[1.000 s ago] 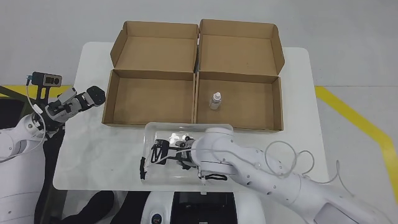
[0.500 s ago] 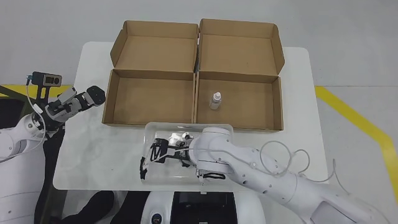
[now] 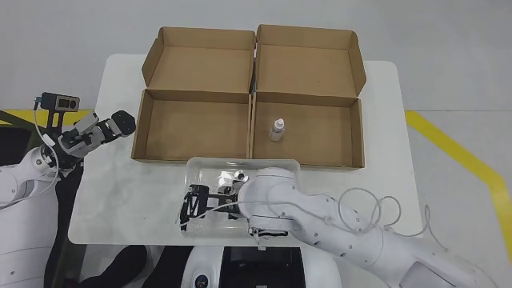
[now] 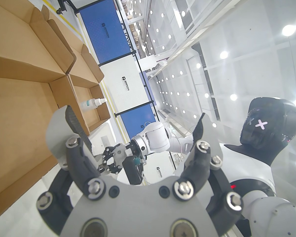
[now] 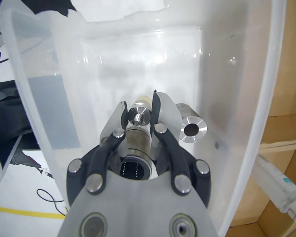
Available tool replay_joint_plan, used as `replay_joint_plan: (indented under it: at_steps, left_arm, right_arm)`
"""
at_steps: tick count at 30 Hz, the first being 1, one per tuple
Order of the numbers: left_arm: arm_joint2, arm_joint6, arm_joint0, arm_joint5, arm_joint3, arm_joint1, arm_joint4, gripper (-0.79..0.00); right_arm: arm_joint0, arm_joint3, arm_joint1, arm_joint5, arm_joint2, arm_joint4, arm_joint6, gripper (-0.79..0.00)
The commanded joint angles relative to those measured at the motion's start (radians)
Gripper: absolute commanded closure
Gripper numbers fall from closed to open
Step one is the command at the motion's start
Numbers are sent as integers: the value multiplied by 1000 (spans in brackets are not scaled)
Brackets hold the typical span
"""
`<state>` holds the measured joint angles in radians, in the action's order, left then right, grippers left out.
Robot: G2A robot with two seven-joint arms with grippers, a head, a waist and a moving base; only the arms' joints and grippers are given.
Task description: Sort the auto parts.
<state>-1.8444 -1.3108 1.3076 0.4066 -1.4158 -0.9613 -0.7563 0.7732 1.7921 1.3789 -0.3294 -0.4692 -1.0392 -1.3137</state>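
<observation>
Right gripper (image 5: 138, 109), clamped on the pin (image 5: 137, 117) in the tub (image 5: 268, 99), should lift straight, clear of the sleeve (image 5: 191, 128); left gripper (image 4: 135, 124) gapes.

Your right hand (image 5: 138, 111), clamped on a pin (image 5: 137, 119), sits low in the bin (image 5: 268, 99): walls close on both sides, a sleeve (image 5: 191, 127) just beside one finger. The bin's top is open. Past it stand two boxes (image 3: 192, 128), a bottle (image 3: 277, 130) in the right one.
</observation>
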Motion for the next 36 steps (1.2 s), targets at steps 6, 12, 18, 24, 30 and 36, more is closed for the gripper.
replay_joint_plan:
  at_steps: [6, 12, 18, 24, 30, 36]
  left_arm:
    - [0, 0, 0, 0, 0, 0, 0, -785]
    - [0, 0, 0, 0, 0, 0, 0, -785]
    - [0, 0, 0, 0, 0, 0, 0, -785]
    - [0, 0, 0, 0, 0, 0, 0, -785]
    - [0, 0, 0, 0, 0, 0, 0, -785]
    - [0, 0, 0, 0, 0, 0, 0, -785]
  right_arm:
    - [15, 77, -3, 6, -25, 22, -18, 0]
    - [43, 136, -15, 10, -71, 27, -18, 0]
    - [93, 241, -41, 11, -159, 26, -33, 0]
    - [150, 368, -73, 13, -278, 10, -74, 0]
    - [199, 439, -100, 8, -422, 7, -79, 0]
    - [226, 410, -121, -19, -562, 54, -76, 0]
